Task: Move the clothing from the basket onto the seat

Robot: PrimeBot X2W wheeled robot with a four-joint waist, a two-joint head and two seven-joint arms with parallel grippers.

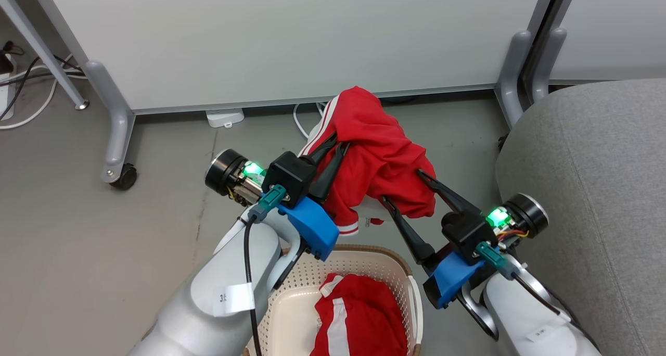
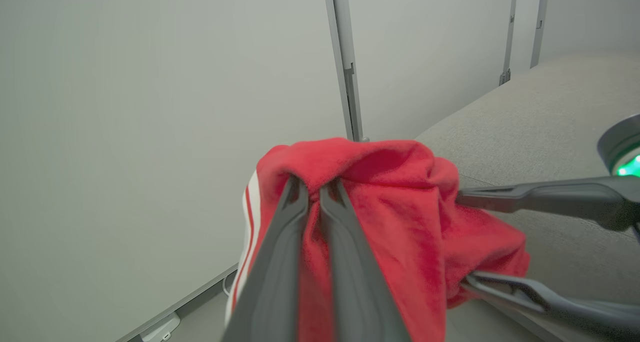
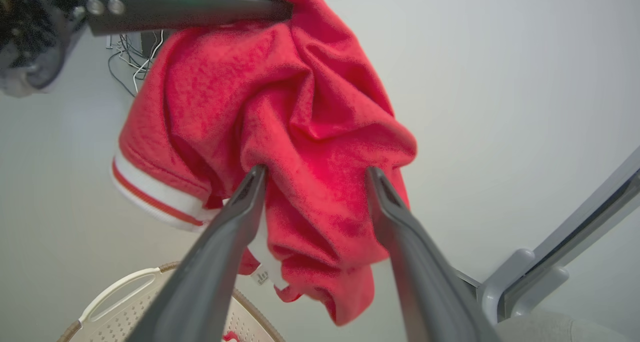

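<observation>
A red garment (image 1: 380, 158) with white stripes hangs in the air above the basket (image 1: 364, 252), bunched up. My left gripper (image 1: 339, 141) is shut on its upper fold (image 2: 390, 207), seen close in the left wrist view (image 2: 315, 184). The right gripper (image 1: 401, 186) stands open with its fingers either side of the cloth's lower part (image 3: 280, 97), jaws wide (image 3: 317, 171). A second red garment (image 1: 359, 319) lies in the cream basket (image 3: 125, 287). The grey seat (image 1: 588, 189) is on the right (image 2: 540, 112).
A pale partition wall (image 1: 291, 38) with grey feet and a caster (image 1: 124, 178) stands behind the garment. Cables (image 1: 31, 85) and a white adapter (image 1: 225, 117) lie on the grey floor along its base. A second partition post (image 1: 520, 70) rises beside the seat.
</observation>
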